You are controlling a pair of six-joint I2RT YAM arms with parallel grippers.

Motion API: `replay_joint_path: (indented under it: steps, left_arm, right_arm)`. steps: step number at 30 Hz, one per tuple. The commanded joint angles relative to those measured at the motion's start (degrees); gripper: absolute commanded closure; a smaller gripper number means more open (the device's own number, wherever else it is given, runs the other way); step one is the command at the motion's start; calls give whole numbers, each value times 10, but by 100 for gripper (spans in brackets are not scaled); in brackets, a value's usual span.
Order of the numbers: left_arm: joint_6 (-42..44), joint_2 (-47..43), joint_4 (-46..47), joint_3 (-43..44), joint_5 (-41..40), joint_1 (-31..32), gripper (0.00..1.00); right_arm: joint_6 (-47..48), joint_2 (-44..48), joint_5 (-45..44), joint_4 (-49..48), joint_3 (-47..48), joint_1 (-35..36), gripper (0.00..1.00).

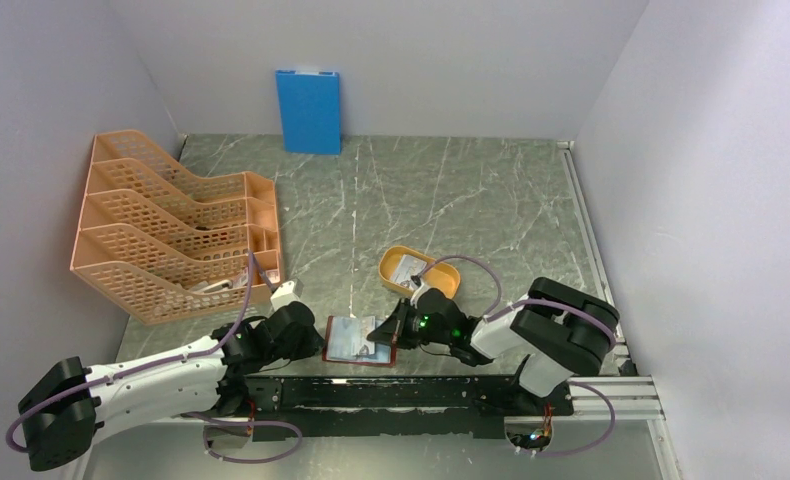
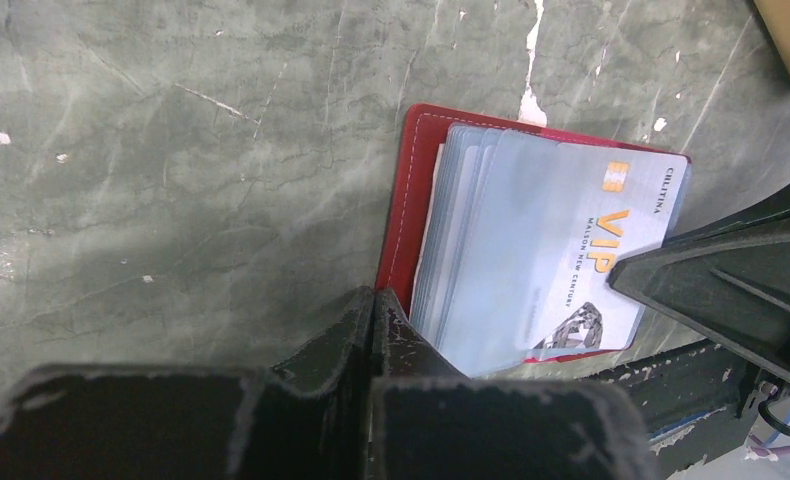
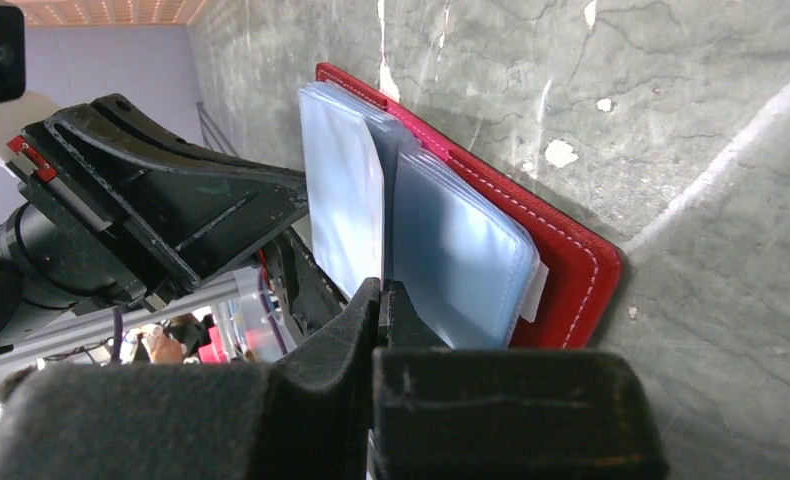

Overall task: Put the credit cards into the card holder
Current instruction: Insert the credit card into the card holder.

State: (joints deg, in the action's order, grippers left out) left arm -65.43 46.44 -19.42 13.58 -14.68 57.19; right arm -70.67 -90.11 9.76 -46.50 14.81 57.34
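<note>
While between left tool [image 2: 374, 305] and right tool [image 3: 381, 296], card holder [image 2: 408, 200] seems pinched.

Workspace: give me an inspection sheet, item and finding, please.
Surface: green marbled table, white scuffs.
Job's things: card holder open near the front edge, VIP card showing among its sleeves; apparently another card in the yellow tray.
Clutter: orange file rack, blue board against the back wall.
Grippers: left gripper shut on the card holder's edge; right gripper shut on the VIP card.
Cables: purple cables looping along both arms.
Surroundings: plain pale walls.

Red card holder [image 2: 408, 200], grey-green veined table [image 2: 171, 150]
</note>
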Motion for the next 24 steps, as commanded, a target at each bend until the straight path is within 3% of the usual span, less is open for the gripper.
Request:
replay_joint_path:
  steps: [1,14,24]
  left_arm:
    - [4,11,-40,-20,11,-1,95]
    - [-12,-5,-46,-25,8,-1,95]
    - [-22,-19,-84,-22,-1,-1,95]
  right_arm:
    - [15,-20,5,3,5,10,100]
    - [11,-34,19,11,12,18,100]
    - [-19,-46,-11,-60,-19,26,100]
